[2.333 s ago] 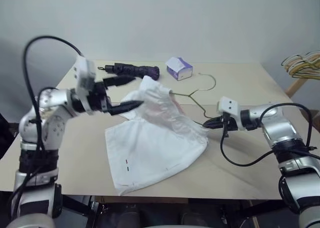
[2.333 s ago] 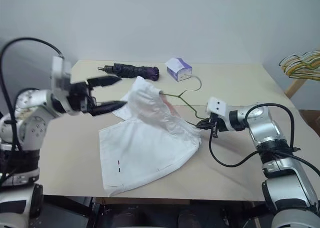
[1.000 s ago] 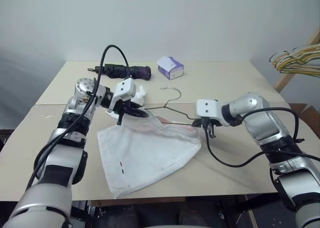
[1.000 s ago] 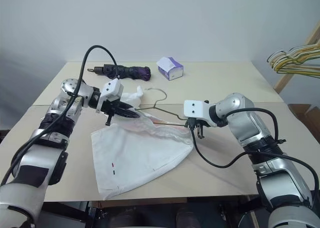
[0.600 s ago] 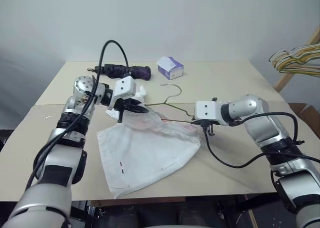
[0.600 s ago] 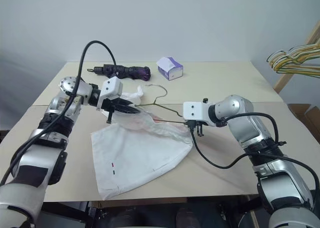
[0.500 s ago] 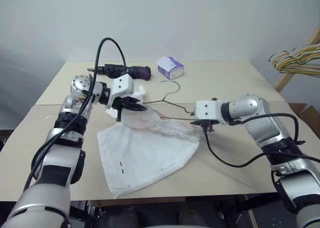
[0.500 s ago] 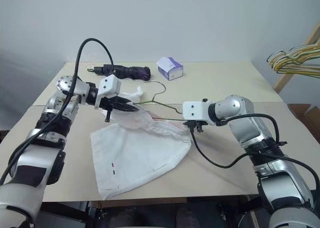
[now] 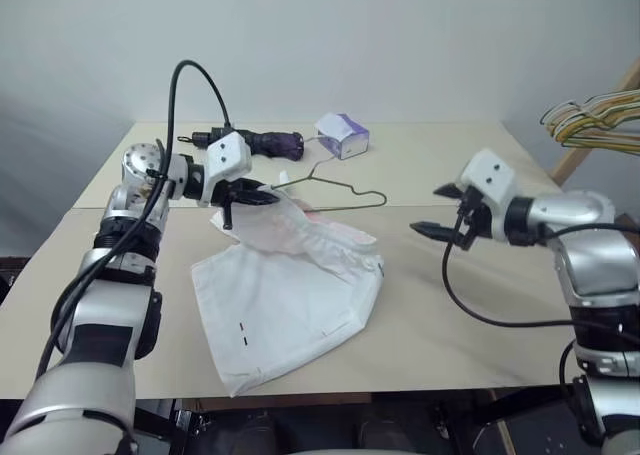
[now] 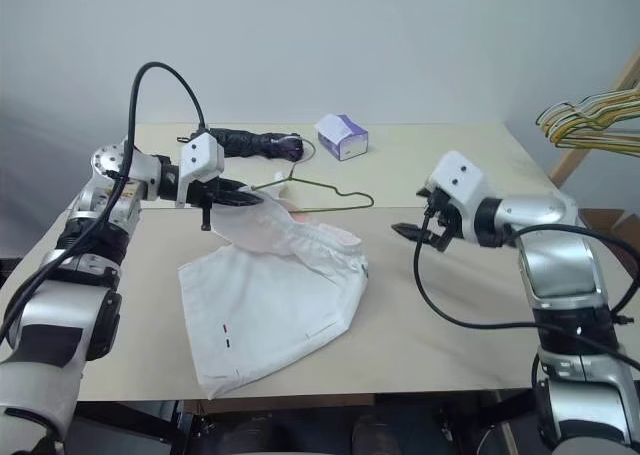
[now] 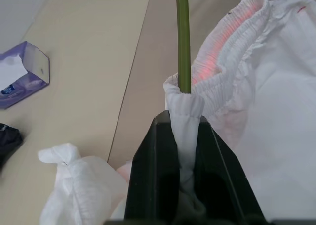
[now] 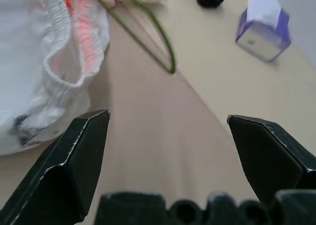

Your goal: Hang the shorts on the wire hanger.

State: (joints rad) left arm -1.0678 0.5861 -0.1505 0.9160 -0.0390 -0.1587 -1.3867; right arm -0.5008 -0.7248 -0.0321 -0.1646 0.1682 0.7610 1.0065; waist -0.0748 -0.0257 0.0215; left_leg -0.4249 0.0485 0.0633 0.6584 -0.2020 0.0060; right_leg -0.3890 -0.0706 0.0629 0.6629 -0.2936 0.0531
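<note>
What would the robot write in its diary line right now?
left hand: shut on white cloth shorts | thin olive wire hanger: in waistband | right hand: open, apart

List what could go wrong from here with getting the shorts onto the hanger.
The left pincer alone pinches the waistband of the shorts against the wire hanger; the cloth could slip off the wire. The right pincer stands open and apart, so the hanger's far end has no support and may swing or snag. Most of the shorts lie on the table and could drag.
</note>
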